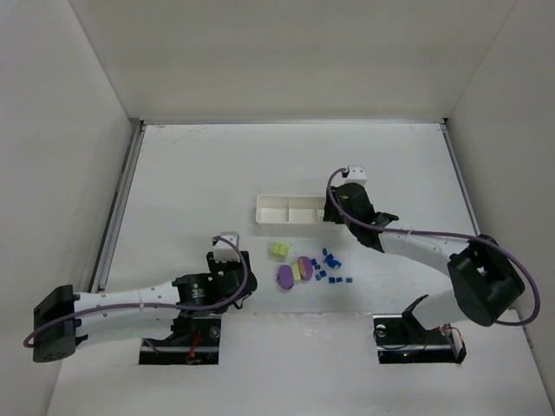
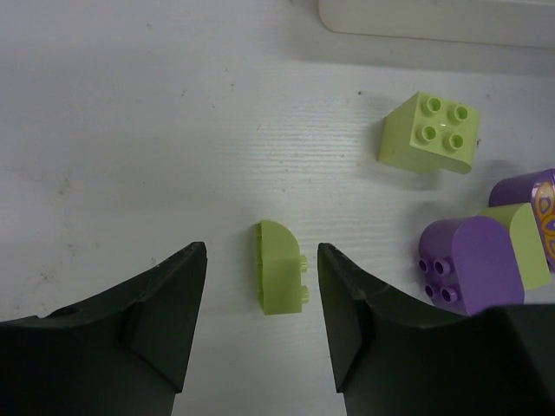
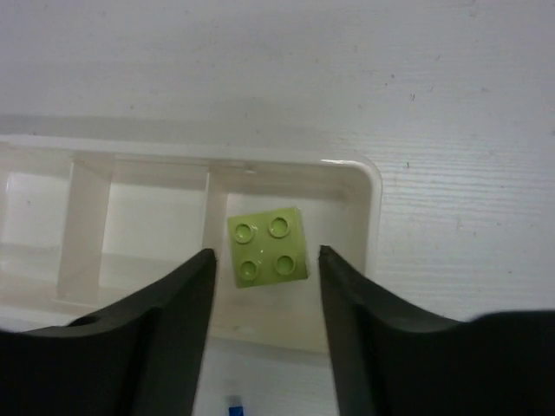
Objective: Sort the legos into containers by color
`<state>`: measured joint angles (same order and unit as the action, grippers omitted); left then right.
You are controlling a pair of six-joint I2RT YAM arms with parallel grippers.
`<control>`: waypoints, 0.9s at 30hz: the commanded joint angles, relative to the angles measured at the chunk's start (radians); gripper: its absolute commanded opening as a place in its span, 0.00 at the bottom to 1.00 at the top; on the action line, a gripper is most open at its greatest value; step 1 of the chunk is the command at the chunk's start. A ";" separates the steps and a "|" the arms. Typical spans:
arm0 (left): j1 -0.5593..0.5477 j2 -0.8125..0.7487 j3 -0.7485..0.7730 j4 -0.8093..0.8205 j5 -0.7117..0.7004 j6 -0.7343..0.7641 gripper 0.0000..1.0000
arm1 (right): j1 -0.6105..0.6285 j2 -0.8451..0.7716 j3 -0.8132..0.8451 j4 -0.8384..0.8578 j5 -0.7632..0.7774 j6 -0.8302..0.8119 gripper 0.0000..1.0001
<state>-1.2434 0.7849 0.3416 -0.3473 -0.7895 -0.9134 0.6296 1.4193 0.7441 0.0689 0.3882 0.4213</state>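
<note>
My right gripper (image 3: 267, 253) hangs open over the right end compartment of the white tray (image 3: 368, 186). A yellow-green four-stud block (image 3: 269, 247) lies in that compartment, with a gap to each finger. My left gripper (image 2: 260, 251) stands open low over the table, either side of a small rounded yellow-green piece (image 2: 279, 277) that it does not touch. To its right lie a yellow-green block (image 2: 429, 133) and a rounded purple piece (image 2: 473, 264). From above, the tray (image 1: 277, 209) sits mid-table, with tiny dark-blue bricks (image 1: 330, 265) in front of it.
A second purple piece with a patterned face (image 2: 531, 198) and a yellow-green piece (image 2: 527, 243) lie against the purple one. One blue brick (image 3: 234, 407) shows just below the tray. White walls enclose the table on three sides. The tray's other two compartments hold nothing.
</note>
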 commanded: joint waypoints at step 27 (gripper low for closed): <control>-0.029 0.266 0.108 0.081 -0.050 -0.025 0.14 | 0.201 -0.347 -0.238 0.147 0.104 0.051 0.71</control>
<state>-1.2758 1.0988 0.4091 -0.2657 -0.8257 -0.9478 0.8219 1.1099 0.5171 0.1402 0.4515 0.4534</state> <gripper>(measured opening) 0.228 0.708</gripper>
